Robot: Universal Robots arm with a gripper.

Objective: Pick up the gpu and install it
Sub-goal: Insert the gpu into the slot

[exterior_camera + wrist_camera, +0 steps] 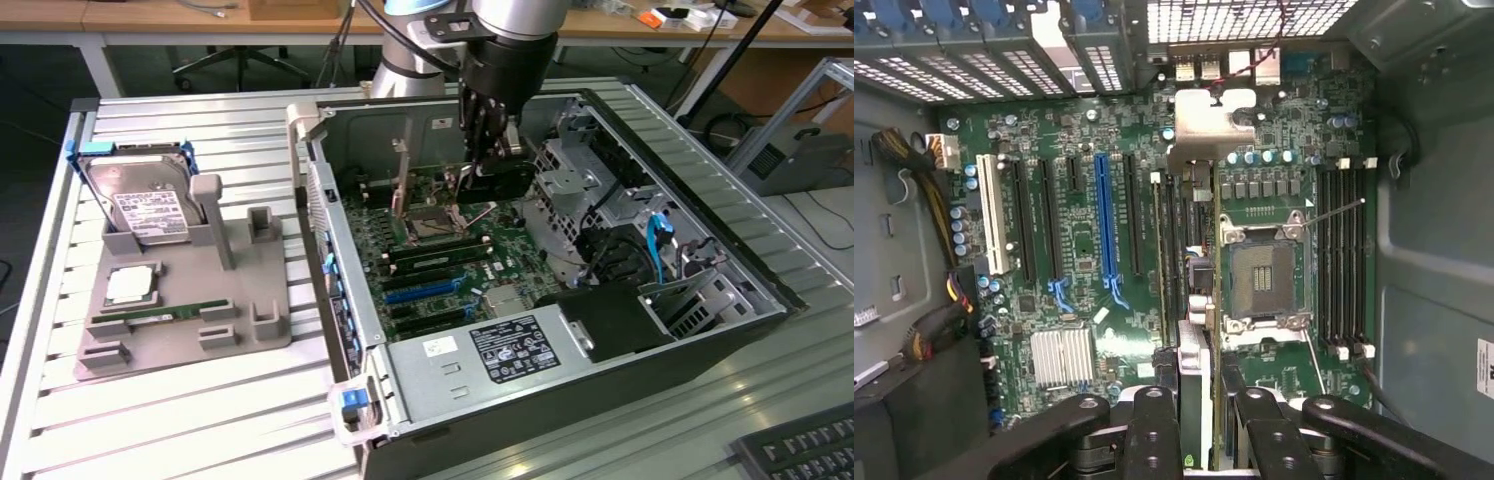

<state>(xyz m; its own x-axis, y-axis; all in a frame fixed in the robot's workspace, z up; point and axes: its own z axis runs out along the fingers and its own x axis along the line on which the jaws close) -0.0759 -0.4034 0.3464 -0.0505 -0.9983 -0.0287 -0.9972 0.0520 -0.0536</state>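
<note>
Gripper (483, 182) sits low inside the open computer case (315, 190), clenched on the gpu (505, 184). From the outside camera I see the card as a dark block between the fingers, over the far part of the motherboard (497, 262).

On the wrist camera the gripper (1194, 425) pinches the gpu (1194, 375) edge-on. It shows as a narrow slat running away from the fingers toward the vented wall of the case. Its edge lies between the blue slot (1105, 220) and the CPU socket (1264, 275), just beside the socket and parallel to the slots. I cannot tell whether its lower edge touches the board.

Room is tight on the exterior view's right, where the metal drive cage (577, 180) stands close to the hand. Toward the exterior view's left, the board is open up to the case wall. On the near side, the slots run clear down to the power supply (507, 350).

Outside the case, well apart on the exterior view's left, a grey holder (267, 295) carries an upright hard drive (147, 212) and a green memory stick (158, 314).
</note>
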